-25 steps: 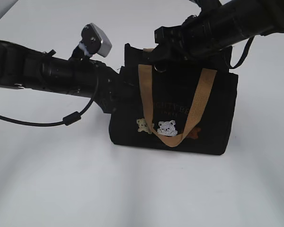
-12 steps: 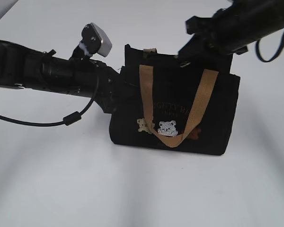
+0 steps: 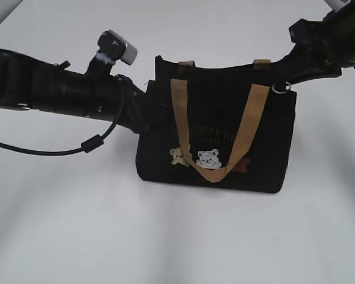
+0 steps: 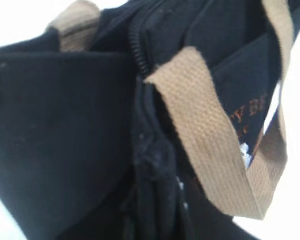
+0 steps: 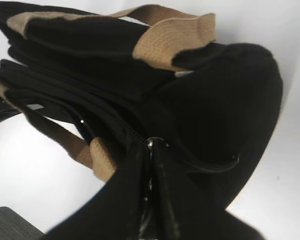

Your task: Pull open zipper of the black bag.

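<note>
Gripping black bag (image 3: 216, 139) left edge, left jaws; right jaws pinching zipper (image 5: 151, 143) pull; lettering unreadable.

A plain white tabletop (image 3: 177, 236) is being shown, and soft grey shadows are being cast across it.

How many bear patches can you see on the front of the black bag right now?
2 clearly: a tan bear patch low on the front of the black bag, and a white bear patch beside it. A brownish shape behind the front handle may be a third.
</note>
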Tool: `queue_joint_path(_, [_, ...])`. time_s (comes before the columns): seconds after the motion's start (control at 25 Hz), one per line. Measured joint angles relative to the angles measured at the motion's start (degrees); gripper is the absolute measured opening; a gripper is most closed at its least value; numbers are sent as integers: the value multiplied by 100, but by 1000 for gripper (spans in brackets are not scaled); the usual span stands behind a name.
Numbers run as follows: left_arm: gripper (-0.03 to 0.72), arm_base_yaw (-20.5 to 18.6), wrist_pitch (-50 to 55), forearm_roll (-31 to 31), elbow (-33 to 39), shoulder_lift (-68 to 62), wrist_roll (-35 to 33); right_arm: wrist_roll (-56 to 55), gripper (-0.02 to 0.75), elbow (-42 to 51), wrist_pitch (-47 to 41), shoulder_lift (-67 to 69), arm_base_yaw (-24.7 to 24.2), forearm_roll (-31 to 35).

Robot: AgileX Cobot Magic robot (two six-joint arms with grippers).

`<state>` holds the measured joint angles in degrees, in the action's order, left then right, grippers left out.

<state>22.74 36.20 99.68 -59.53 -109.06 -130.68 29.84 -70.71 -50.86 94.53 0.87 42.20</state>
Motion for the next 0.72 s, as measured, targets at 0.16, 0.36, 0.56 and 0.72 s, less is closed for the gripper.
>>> queue_joint_path(0.16, [336,6,-344,-628,0,174,1862,0,290,0,-320,-48,83,-18])
queue_joint_path(0.36, [394,0,-289,-3464,0,831,5797,-133,358,0,-954,-464,83,-312])
queue_joint_path(0.56, [323,0,-120,-5444,163,1575,8741,-1324,332,6,-1578,-1349,83,-1625])
queue_joint_path(0.72, [315,0,-156,-6288,741,2386,9946,-2000,304,497,-1776,-2372,83,-2595])
